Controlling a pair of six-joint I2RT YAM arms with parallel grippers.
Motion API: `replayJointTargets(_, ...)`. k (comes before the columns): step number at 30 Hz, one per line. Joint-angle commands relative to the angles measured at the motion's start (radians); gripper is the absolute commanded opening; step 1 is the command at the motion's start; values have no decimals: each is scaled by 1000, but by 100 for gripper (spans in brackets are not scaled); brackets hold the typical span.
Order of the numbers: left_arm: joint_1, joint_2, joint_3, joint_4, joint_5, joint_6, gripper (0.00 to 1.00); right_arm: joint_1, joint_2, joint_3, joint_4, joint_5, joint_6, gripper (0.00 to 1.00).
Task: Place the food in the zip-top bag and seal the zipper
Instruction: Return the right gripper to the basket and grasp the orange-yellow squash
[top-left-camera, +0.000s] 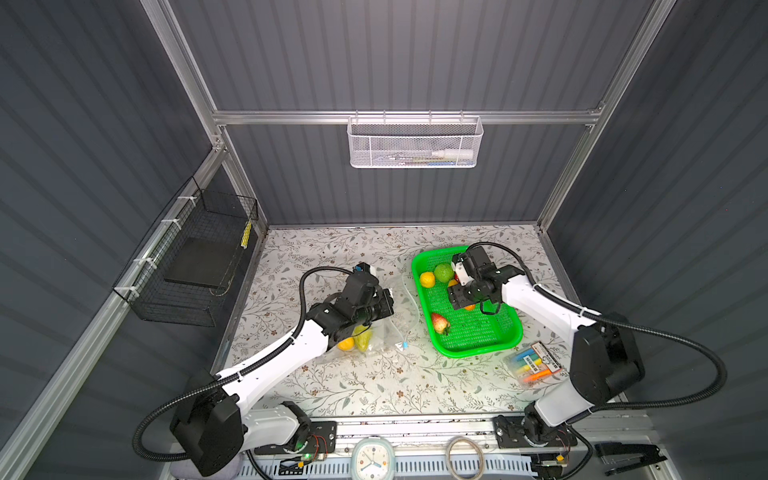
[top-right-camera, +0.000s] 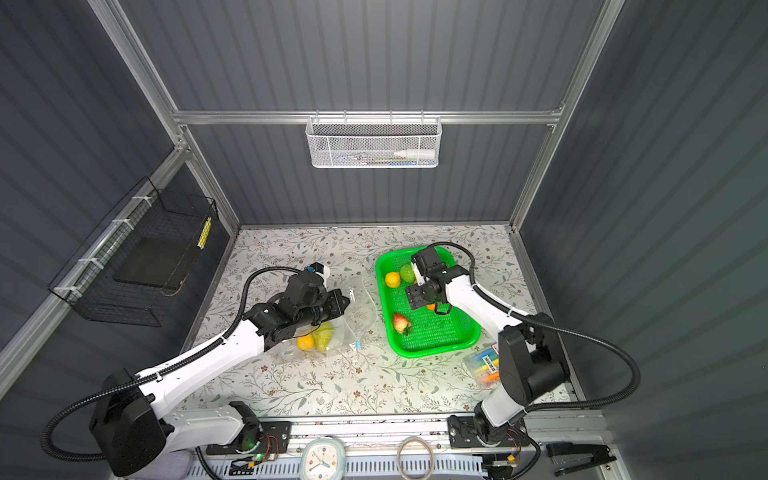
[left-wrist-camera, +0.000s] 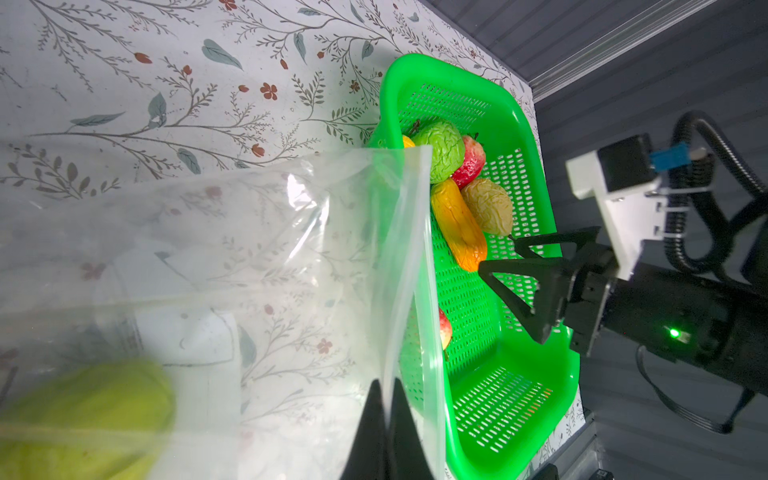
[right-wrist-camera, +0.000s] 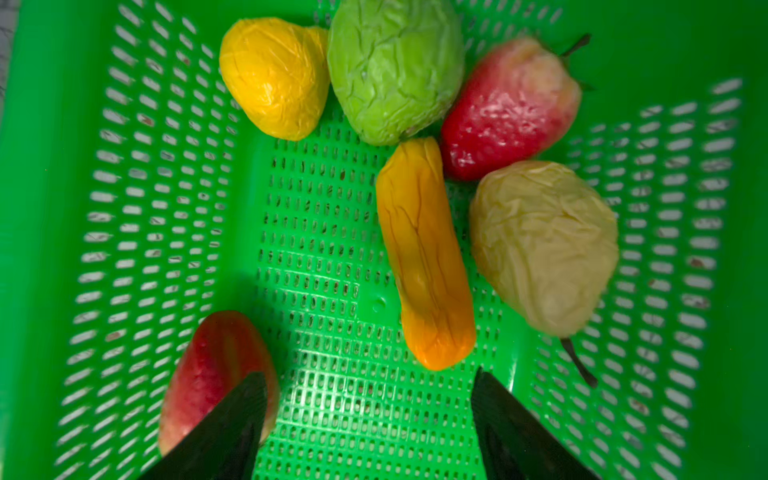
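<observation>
Released, my right pincer (right-wrist-camera: 369, 374) hovers just short of the orange toy carrot (right-wrist-camera: 424, 249), its length running straight away from the jaws; my left pincer (left-wrist-camera: 386, 386) clenches the clear zip-top bag (left-wrist-camera: 291, 249).

Mid floor of basket (right-wrist-camera: 62, 166) free btwn strawberry (right-wrist-camera: 216, 365) & carrot (right-wrist-camera: 424, 257); fruit cluster (right-wrist-camera: 395, 75) crowds far end; walls hem sides.

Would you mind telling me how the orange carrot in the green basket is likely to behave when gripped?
The orange carrot has a wrinkled, glossy skin, so it is probably soft, light and somewhat slippery. Its long rounded shape may let it roll on the floor of the green basket if nudged sideways.
</observation>
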Motion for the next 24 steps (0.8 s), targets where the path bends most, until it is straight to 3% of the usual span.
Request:
replayJointTargets(1, -6, 6, 13, -12, 7, -5, 0, -3, 94, 91, -41, 71, -100, 79)
replayJointTargets(10, -7, 9, 20, -32, -3, 10, 0, -3, 279, 210, -100, 138, -154, 76)
replayJointTargets(15, -7, 8, 18, -31, -2, 12, 0, -3, 321, 224, -98, 127, -159, 75)
replayJointTargets(24, -6, -5, 6, -33, -9, 11, 0, -3, 340, 231, -98, 84, -144, 64)
